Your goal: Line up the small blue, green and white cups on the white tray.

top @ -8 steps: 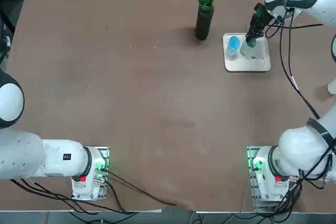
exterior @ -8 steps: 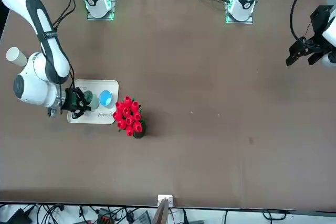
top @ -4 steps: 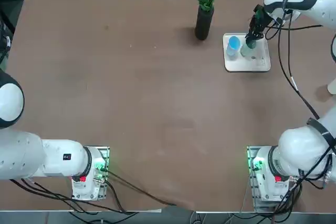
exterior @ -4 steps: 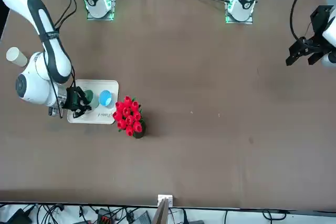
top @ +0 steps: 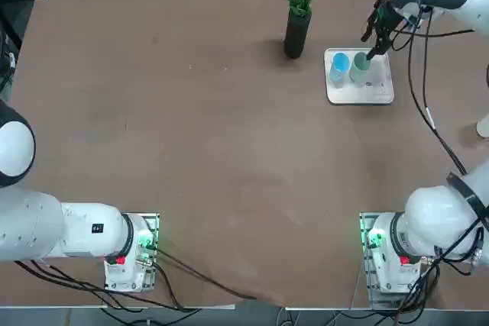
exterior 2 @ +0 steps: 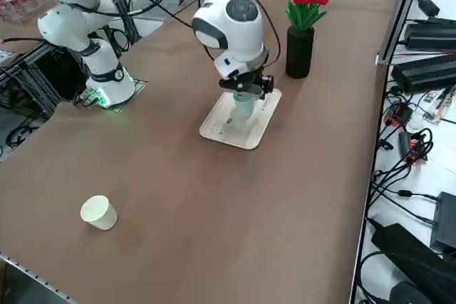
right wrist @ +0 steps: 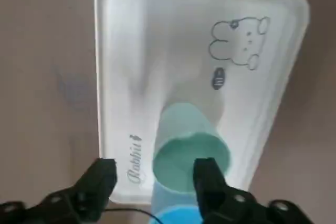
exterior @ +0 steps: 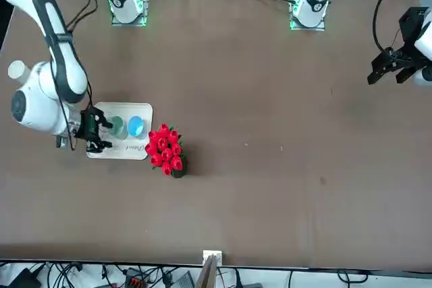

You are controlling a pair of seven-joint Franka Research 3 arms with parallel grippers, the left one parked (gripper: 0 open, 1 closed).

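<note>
Two cups stand upright on the tray [top: 378, 94] just below the gripper [top: 374, 37]: the green cup [top: 361, 67] nearest it, and the blue cup [top: 339, 65] touching or just beside the green one on the side away from the gripper. The gripper hangs above the tray's edge with its fingers [right wrist: 207, 179] spread apart and holding nothing; in the wrist view the green cup [right wrist: 186, 148] sits partly under the right finger. The part of the tray beyond the green cup is bare, printed with a rabbit drawing [right wrist: 239, 43]. The white cup [exterior 2: 99, 212] stands upright on the tabletop [top: 199, 135], well apart from the gripper and off the tray. A black vase [top: 296, 33] of red flowers stands near the tray, past the blue cup from the gripper
</note>
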